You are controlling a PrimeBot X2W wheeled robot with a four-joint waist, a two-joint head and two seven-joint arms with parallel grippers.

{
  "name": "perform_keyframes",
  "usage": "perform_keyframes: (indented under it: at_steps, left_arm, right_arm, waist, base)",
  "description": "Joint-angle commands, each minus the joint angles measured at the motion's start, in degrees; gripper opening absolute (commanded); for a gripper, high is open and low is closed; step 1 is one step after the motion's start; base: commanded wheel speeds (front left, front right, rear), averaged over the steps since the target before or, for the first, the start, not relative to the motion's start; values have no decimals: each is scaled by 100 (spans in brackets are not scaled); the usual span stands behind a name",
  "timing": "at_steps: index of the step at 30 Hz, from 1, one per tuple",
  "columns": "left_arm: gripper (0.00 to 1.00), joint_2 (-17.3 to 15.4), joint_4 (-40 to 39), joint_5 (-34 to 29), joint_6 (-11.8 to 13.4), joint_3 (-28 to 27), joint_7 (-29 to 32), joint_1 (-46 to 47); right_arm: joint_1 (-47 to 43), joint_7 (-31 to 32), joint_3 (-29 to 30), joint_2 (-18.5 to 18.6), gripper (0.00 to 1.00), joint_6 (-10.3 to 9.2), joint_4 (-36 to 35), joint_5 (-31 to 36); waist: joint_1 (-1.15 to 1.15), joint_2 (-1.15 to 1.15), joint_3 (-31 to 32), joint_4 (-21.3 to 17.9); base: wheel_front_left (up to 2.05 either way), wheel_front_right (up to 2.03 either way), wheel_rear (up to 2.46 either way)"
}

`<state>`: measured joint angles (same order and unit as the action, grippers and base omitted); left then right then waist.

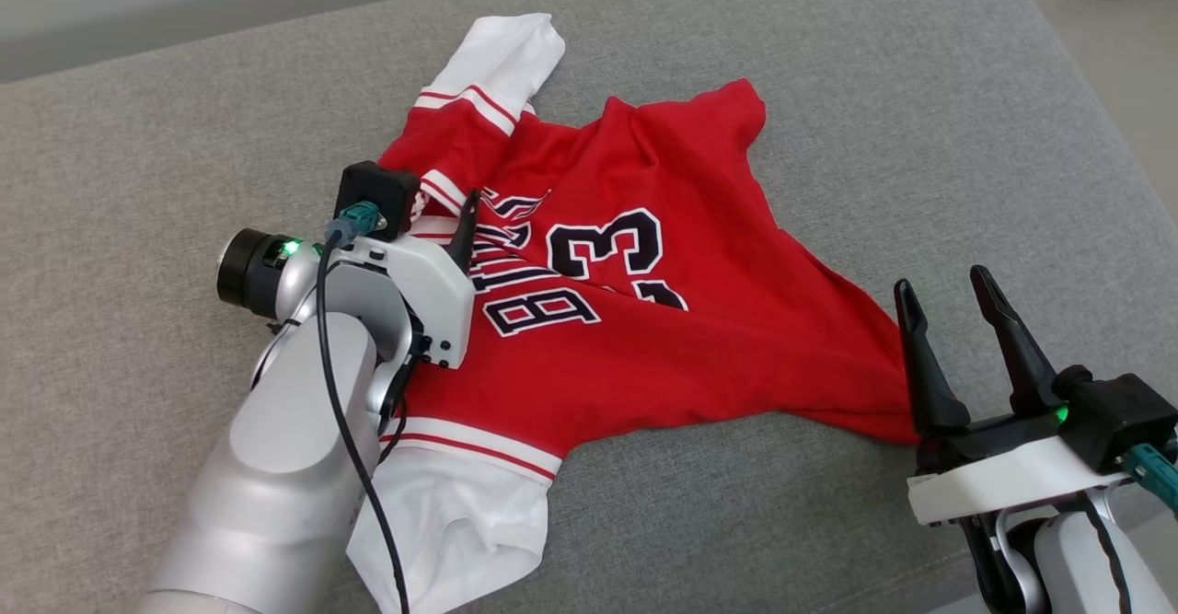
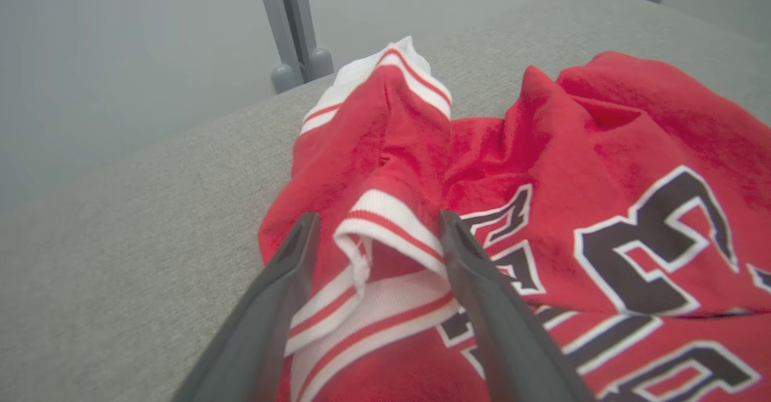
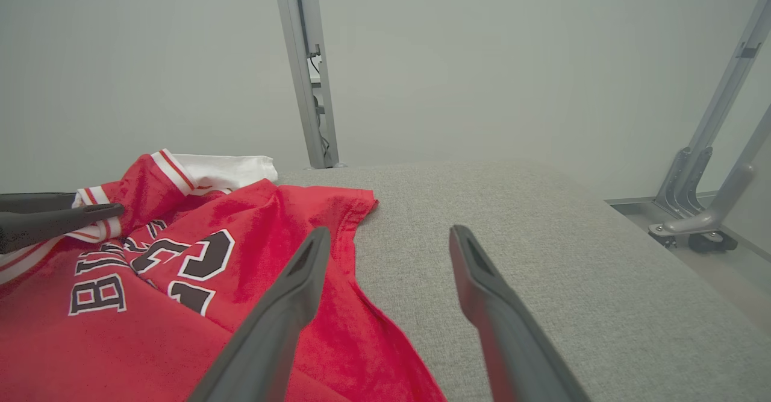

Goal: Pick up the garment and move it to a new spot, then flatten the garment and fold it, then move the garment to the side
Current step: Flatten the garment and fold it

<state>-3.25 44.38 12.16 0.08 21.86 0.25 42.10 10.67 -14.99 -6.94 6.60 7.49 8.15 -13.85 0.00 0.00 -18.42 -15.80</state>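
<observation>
the left gripper [image 2: 379, 216] rests with fingers spread wide, astride the striped ribbed trim [image 2: 361, 305] of the red jersey [image 1: 699, 338], which lies rumpled on the grey bench [image 1: 138, 135]. it looks soft, light and floppy, so pinch the trim and the hem corner [image 1: 888, 402]. the right gripper [image 1: 945, 279], fingers apart and empty, sits just beside that corner.

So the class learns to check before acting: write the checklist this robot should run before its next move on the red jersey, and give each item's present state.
1. Left gripper open: ok.
2. Striped trim between its fingers: ok.
3. Right gripper open: ok.
4. Jersey cloth between the right fingers: not ok, mostly bare grey cushion there.
5. Jersey flat: not ok, rumpled.
6. Left fingertips touching cloth: cannot tell.
</observation>
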Motion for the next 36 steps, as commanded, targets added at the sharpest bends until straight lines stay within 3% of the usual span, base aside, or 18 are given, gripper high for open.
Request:
perform_keyframes:
  at_steps: [1, 2, 3, 4, 5, 9, 13, 19, 23, 24, 25, 29, 36]
  left_arm:
    - [100, -55, 50, 4, 40, -13, 44, 91]
    - [95, -56, 120, 26, 34, -13, 107, 121]
    - [64, -52, 179, 81, -2, -29, 172, 157]
    - [14, -50, 209, 123, -20, -55, 202, 205]
    - [0, -86, 222, 143, -42, -65, 226, 290]
    - [0, -237, 130, 277, 43, -251, 183, 473]
    - [0, -663, 10, 239, 64, -379, 340, 845]
    - [0, -1365, 92, 95, 6, -432, 934, 1459]
    - [0, -1662, 337, 46, -70, -406, 1344, 1775]
    - [20, -1712, 408, 22, -66, -384, 1415, 1829]
    - [100, -1754, 461, -46, -6, -346, 1430, 1862]
    - [100, -1830, 609, -194, 236, -283, 1173, 2016]
    - [100, -1632, 740, -138, 596, -335, 214, 1840]
  right_arm:
    - [60, -31, -2, 0, 100, 0, 3, -14]
    - [57, -31, -4, 0, 100, 0, 5, -12]
    - [54, -31, 0, -3, 100, 0, 4, -7]
    - [50, -31, 4, -11, 100, 0, 4, -6]
    - [41, -31, 10, -24, 100, 0, -2, -1]
    - [46, -31, 25, -49, 100, 0, -16, 10]
    - [107, -31, 29, -91, 100, 0, -23, 17]
    - [242, -31, -35, -158, 100, 0, -13, -6]
    - [335, -31, -110, -175, 100, 0, -6, -5]
    - [349, -31, -117, -181, 100, 0, -1, 0]
    - [368, -31, -122, -187, 100, 0, 6, 4]
    - [425, -31, -121, -198, 100, 0, 39, 32]
    - [385, -31, -53, -101, 100, 0, 58, 87]
  waist:
    - [0, 0, -10, -21]
    - [0, 0, -15, -35]
    - [0, 0, -21, -46]
    - [0, 0, -30, -54]
    - [0, 0, -46, -61]
    - [0, 0, -89, -57]
    - [0, 0, -180, -44]
    - [0, 0, -360, -70]
    - [0, 0, -479, -103]
    - [0, 0, -507, -101]
    - [0, 0, -528, -96]
    - [0, 0, -568, -49]
    - [0, 0, -274, 298]
  base:
    - [0, 0, 0]
    - [0, 0, 0]
    - [0, 0, 0]
    - [0, 0, 0]
    - [0, 0, 0]
    - [0, 0, 0]
    - [0, 0, 0]
    - [0, 0, 0]
    - [0, 0, 0]
    - [0, 0, 0]
    - [0, 0, 0]
    - [0, 0, 0]
    - [0, 0, 0]
